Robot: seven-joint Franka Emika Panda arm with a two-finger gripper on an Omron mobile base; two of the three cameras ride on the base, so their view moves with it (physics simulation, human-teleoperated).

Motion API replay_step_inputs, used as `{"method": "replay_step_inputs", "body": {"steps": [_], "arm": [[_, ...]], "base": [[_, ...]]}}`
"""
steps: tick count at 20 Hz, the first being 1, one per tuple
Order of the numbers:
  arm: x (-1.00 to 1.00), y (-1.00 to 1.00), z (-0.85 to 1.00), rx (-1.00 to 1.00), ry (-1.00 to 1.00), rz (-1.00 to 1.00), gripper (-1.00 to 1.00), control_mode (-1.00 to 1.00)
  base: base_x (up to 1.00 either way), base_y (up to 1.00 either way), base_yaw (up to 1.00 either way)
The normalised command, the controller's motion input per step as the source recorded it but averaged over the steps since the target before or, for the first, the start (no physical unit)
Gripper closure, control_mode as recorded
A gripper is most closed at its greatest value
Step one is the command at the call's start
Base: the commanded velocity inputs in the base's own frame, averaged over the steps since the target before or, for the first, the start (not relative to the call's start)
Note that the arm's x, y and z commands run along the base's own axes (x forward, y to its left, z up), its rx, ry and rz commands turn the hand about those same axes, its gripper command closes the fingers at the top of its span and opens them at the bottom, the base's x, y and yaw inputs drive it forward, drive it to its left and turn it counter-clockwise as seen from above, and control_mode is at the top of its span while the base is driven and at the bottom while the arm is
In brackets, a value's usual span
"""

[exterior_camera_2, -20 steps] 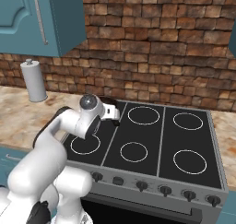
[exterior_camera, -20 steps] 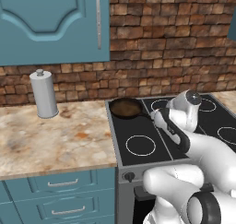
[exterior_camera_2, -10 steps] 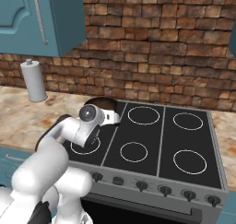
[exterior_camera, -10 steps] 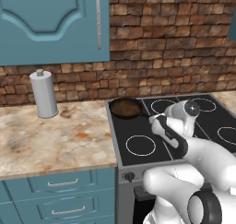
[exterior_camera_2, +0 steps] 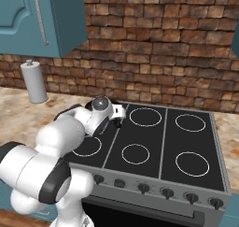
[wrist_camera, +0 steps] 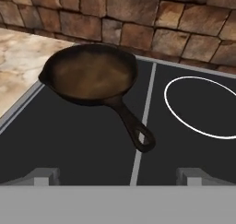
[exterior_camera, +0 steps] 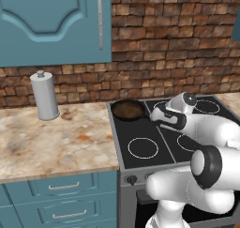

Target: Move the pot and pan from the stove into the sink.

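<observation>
The pan (wrist_camera: 90, 75) looks empty on the stove (wrist_camera: 69, 149).

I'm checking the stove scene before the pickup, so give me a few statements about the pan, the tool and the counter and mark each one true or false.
1. The pan sits on the back left corner of the stove. True.
2. The tool is shut on the pan's handle. False: its jaws stand open, short of the handle, touching nothing.
3. The pan's handle points toward the tool in the hand view. True.
4. The pan holds food. False: its brown inside is bare.
5. A grey cylindrical canister stands upright on the marble counter, left of the stove. True.
6. The canister stands on a burner ring. False: it is on the counter, apart from the stove.
</observation>
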Motion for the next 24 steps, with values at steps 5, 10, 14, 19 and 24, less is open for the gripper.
{"method": "replay_step_inputs", "body": {"steps": [5,10,14,19,24], "arm": [[0.03,0.00,-0.02,0.00,0.00,0.01,-1.00,-1.00],[0.25,0.02,-0.04,-0.04,0.06,0.00,-1.00,-1.00],[0.21,0.08,-0.11,-0.08,0.07,0.00,-1.00,-1.00],[0.02,0.00,-0.02,0.00,0.01,0.00,-1.00,-1.00],[0.20,0.00,-0.21,-0.01,0.02,0.00,-1.00,-1.00]], "base": [[0.00,0.00,0.00],[0.00,0.00,0.00],[0.00,0.00,0.00],[0.00,0.00,0.00],[0.00,0.00,0.00]]}}
